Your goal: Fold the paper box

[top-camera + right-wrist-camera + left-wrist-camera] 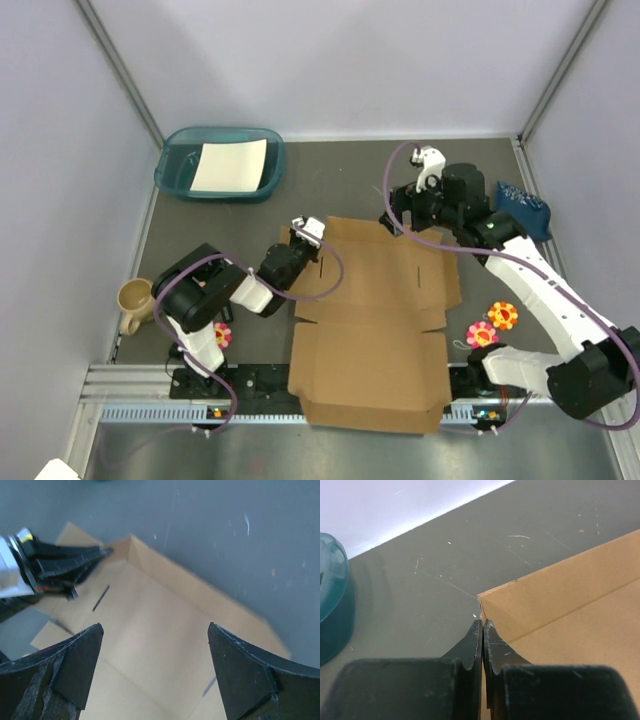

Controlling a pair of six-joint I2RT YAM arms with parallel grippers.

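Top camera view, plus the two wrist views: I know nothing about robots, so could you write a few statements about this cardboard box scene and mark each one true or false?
1. The paper box lies mostly flat in the middle of the table. True.
2. The white sheet lies on the box. False: it is in the teal tray at the far left.
3. The left gripper has its fingers spread wide. False: they are pinched shut at the box's far left corner.
4. The right gripper is open above the box and holds nothing. True.
5. The tan mug stands on the table's right side. False: it is on the left side.
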